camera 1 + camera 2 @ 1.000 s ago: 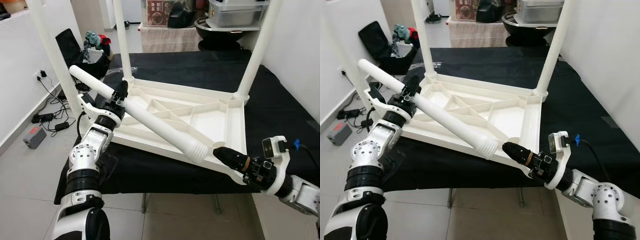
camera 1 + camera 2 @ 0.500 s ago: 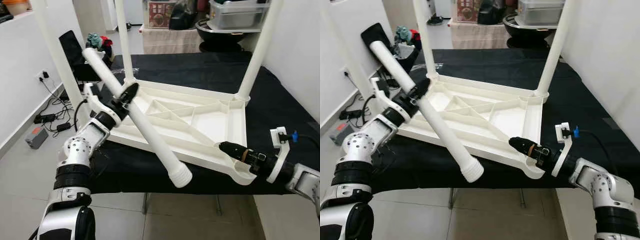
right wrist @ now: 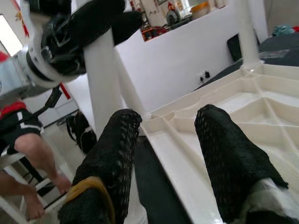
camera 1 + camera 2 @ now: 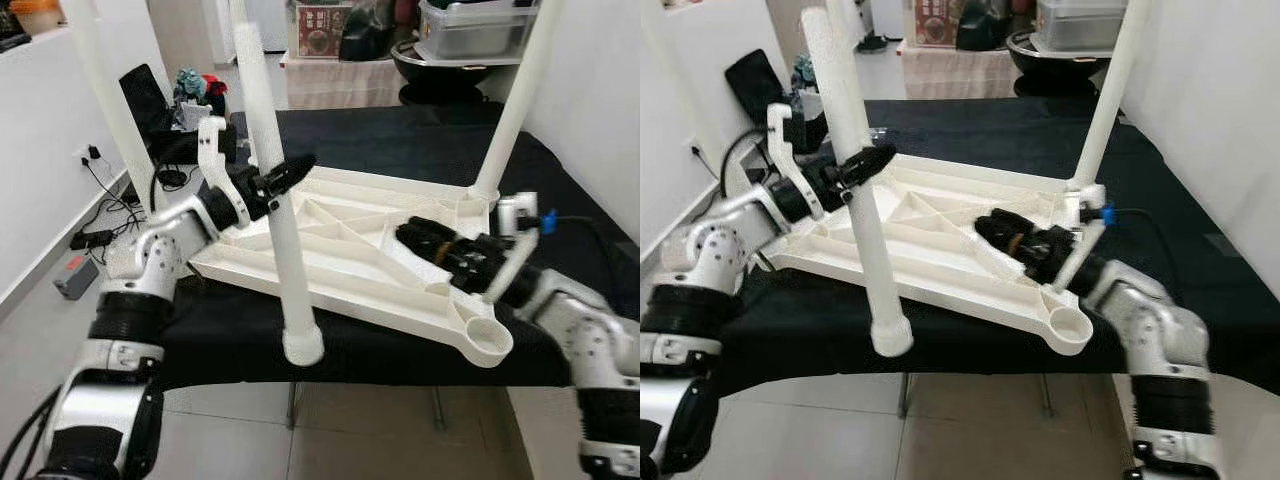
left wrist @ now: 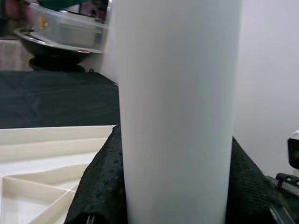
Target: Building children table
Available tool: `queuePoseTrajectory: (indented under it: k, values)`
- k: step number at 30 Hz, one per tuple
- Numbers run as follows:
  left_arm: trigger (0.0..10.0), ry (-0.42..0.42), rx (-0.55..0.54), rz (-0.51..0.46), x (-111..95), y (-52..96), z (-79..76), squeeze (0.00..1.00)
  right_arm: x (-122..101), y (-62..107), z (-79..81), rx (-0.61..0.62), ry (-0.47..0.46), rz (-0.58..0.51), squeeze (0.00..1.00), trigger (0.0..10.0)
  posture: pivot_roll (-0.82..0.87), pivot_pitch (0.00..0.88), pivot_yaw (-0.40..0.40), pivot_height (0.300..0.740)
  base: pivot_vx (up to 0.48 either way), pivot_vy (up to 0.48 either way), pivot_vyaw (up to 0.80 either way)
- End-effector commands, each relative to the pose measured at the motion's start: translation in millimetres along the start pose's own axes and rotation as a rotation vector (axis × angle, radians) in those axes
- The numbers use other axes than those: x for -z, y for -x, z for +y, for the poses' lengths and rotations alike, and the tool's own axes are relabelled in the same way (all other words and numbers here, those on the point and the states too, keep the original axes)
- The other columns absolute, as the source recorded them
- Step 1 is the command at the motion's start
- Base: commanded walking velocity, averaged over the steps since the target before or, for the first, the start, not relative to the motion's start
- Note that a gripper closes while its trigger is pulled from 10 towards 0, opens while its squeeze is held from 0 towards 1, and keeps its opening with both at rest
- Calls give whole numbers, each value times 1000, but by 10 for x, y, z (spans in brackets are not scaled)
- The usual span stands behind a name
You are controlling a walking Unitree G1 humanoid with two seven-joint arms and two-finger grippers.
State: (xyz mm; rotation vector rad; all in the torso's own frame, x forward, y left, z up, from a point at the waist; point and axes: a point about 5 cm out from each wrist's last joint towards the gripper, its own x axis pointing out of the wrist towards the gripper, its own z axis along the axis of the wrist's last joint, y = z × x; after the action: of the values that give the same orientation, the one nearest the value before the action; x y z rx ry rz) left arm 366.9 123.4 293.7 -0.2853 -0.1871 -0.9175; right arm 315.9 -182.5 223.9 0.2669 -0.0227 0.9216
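Leg: long white plastic table leg [image 4: 275, 190], near upright, flared end down.
Socket: open round corner socket [image 4: 487, 338] of upturned white tabletop [image 4: 400, 240], off to leg's right (nearer right hand).
Left hand [image 4: 285, 175]: pinching leg mid-shaft.
Right hand [image 4: 425, 238]: spread, empty, over tabletop.

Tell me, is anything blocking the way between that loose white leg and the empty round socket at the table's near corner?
Nothing visible does. The left gripper holds the loose leg near upright, beside the upturned tabletop. The empty socket lies open; the right gripper hovers behind it, over the tabletop.

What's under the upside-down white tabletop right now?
The white plastic tabletop lies on a black cloth covering a low stand. Grey tiled floor shows below its near edge; the stand itself is mostly hidden.
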Motion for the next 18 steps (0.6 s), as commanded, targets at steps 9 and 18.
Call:
queuePoseTrajectory:
  k: [9, 18]
  values:
    - [10000, -207, 29, -13, -264, -135, -43, 0, 147, -448, 288, -49, 24, 24, 0, 10000, 65, 36, 15, 740, 0, 0, 0]
    - [10000, -225, 64, -19, -270, -302, -137, 0, 308, -707, 418, 14, 61, 7, 0, 10000, 68, 37, 9, 740, 0, 0, 0]
